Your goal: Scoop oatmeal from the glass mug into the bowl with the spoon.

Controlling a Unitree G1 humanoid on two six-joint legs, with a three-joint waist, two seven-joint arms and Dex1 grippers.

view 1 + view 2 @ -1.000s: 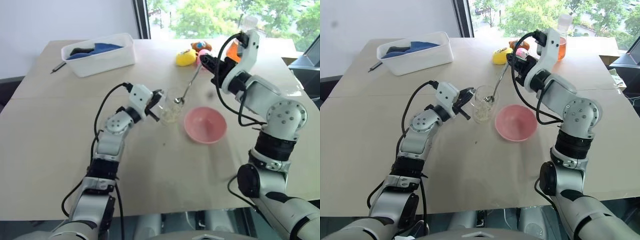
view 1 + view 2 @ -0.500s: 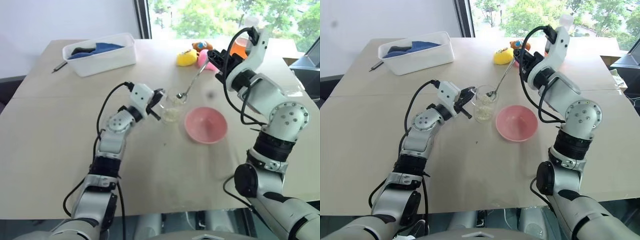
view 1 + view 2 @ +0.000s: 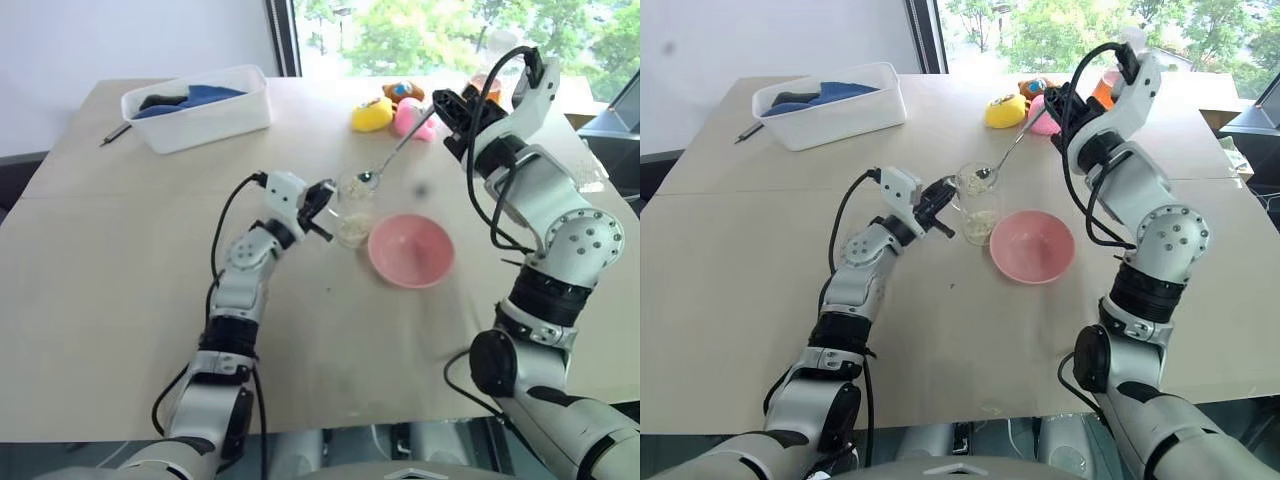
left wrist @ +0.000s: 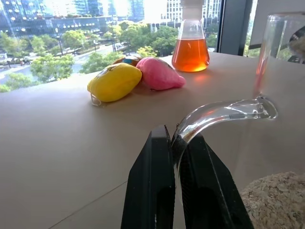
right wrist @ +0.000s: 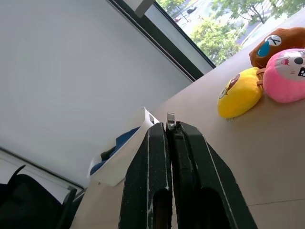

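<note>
The glass mug (image 3: 352, 208) stands on the table, just left of the pink bowl (image 3: 410, 250). Oatmeal (image 4: 276, 200) lies in its bottom. My left gripper (image 3: 322, 203) is shut on the mug's handle (image 4: 224, 113). Farther back and to the right, my right gripper (image 3: 447, 107) is shut on the end of the spoon's handle (image 5: 170, 118). The spoon (image 3: 398, 152) slants down to the left. Its small bowl (image 3: 983, 176) hangs at the mug's rim and seems to carry pale flakes. The pink bowl looks empty.
A white tub (image 3: 200, 105) with blue things stands at the back left, with a dark pen (image 3: 115, 133) beside it. Yellow (image 3: 372, 113), pink (image 3: 408, 118) and orange-brown (image 3: 402, 92) soft toys lie at the back. A flask of orange liquid (image 4: 190, 47) stands near them.
The spoon's bowl has risen from inside the mug to its rim. My right gripper has drawn back to the right and rolled. My left gripper keeps its hold on the handle.
</note>
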